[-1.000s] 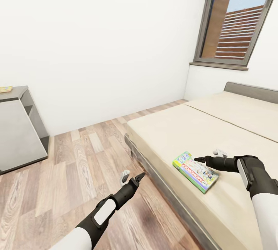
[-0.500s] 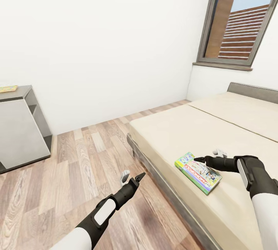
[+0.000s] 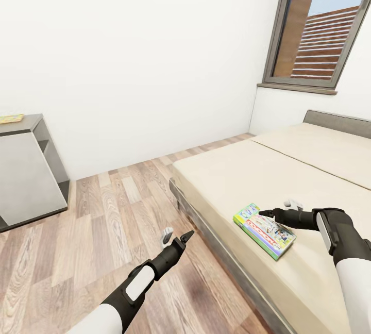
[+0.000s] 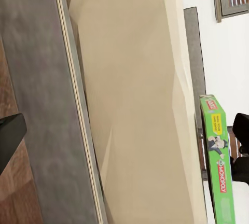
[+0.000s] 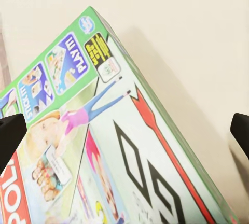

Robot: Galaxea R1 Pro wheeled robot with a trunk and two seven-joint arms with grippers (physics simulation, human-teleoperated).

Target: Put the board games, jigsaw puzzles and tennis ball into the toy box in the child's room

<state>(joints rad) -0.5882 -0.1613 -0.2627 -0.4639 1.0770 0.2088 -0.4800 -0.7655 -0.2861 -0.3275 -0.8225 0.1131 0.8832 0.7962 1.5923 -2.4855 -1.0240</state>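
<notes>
The left gripper point(image 3: 176, 236) is held low over the wood-plank floor point(image 3: 103, 220) on an outstretched black-and-white arm, its fingers parted, with the bed's dark grey frame point(image 3: 216, 256) just to its right. Further right, the right gripper point(image 3: 281, 209) is extended level above the beige mattress point(image 3: 247, 179), jaws spread wide and holding nothing. Just under and ahead of its fingertips, the flat, glossy, green-edged board game point(image 3: 264, 229) lies on the mattress.

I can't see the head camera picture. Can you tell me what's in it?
The right gripper hovers open over a green board game lying on the beige bed. The left gripper hangs open above the wood floor.
</notes>
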